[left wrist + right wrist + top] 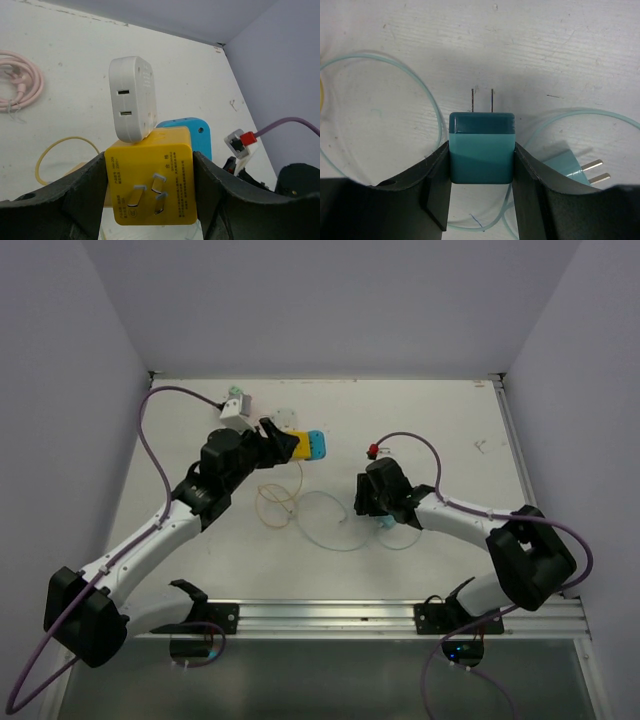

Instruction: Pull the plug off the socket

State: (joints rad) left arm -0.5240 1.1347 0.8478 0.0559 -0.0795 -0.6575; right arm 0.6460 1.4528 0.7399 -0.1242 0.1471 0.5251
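Note:
My left gripper (272,443) (150,172) is shut on a yellow socket cube (150,182) (285,445) whose three metal prongs face the camera. A blue block (197,132) (316,445) adjoins its far side, and a white adapter (132,97) rests against its top; I cannot tell whether it is plugged in. My right gripper (378,508) (481,150) is shut on a teal plug (481,147) (385,524) just above the table, with its two prongs free and pointing away. The plug is apart from the socket cube.
A second teal plug (570,167) on a thin teal cable (432,100) lies right of my right fingers. A yellow cable loop (275,502), a pink cable coil (20,82) and a white-green plug (235,405) lie around.

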